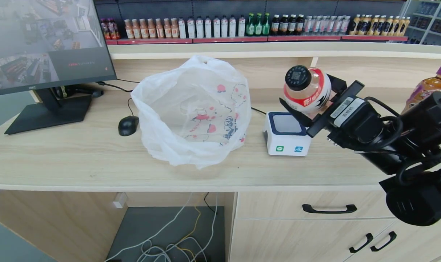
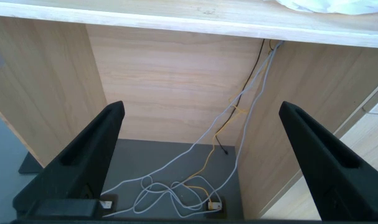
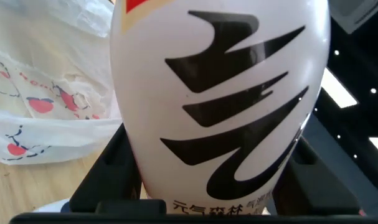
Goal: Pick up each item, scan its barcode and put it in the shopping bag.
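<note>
Your right pincer (image 1: pixel 307 88) pinches the bottle (image 1: pixel 309 95) near the scanner (image 1: pixel 286 133). The left wrist view shows your left pincer (image 2: pixel 202 107) spread below the desk (image 2: pixel 176 15).

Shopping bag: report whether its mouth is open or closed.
Open. The shopping bag stands on the counter with its rim spread wide, and the head view looks down into its inside.

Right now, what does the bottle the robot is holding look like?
The bottle is plump and plastic-looking, with a round black cap and a white label bearing a red band and black strokes. It is tilted, cap toward the head camera, in the air just above the white scanner. The right gripper clamps its sides with black fingers.
</note>
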